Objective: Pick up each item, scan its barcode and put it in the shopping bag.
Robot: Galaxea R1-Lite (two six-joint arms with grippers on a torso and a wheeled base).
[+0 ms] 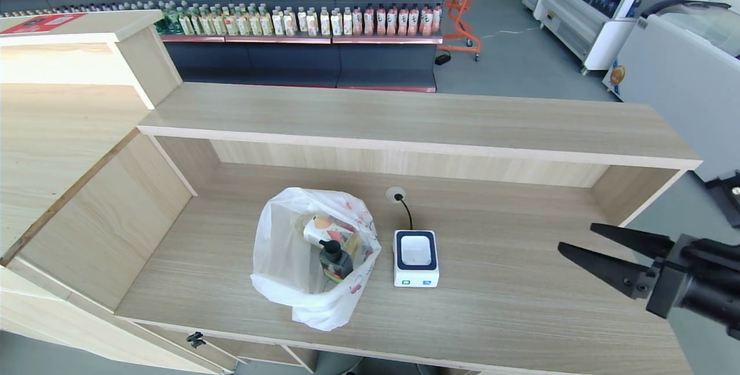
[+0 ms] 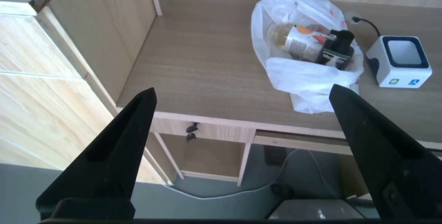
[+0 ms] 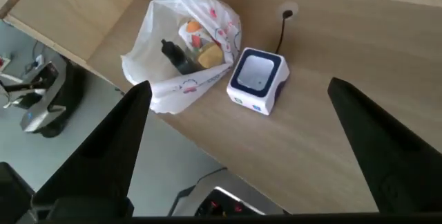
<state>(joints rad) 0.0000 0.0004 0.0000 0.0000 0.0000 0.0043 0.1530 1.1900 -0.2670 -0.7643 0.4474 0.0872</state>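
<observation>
Shopping bag (image 1: 289, 259) stands on the table (image 1: 509, 305), mouth open upward and just beside the scanner (image 1: 415, 258), on its left. It is thin white crinkled plastic with a red print, and the front rim is slumped over.

Inside the bag:
- Cylindrical bottle (image 1: 324, 229) with a pale label and peach print. It lies tilted, long axis roughly back-left to front-right.
- Dark pump bottle (image 1: 336, 260) in front of it, near upright, pump head leaning toward the back.
- Yellowish boxy pack (image 1: 354, 245) against the bag's scanner-side wall.

The scanner is a white rounded cube. A pale window framed in dark blue faces up, and there are two small coloured marks on the front face. A black cable (image 1: 406, 211) runs from its back to a round grommet (image 1: 396, 193) in the tabletop.

The table is light wood-grain laminate, recessed, with raised panels at left, back and right.

Right gripper (image 1: 575, 236) hangs over the table's right end. Its black tapered jaws are spread apart, holding nothing, tips pointing left toward the scanner.

Left gripper (image 2: 242, 92) is off the table's front edge, on the left side. Its jaws are wide apart with nothing between them.
</observation>
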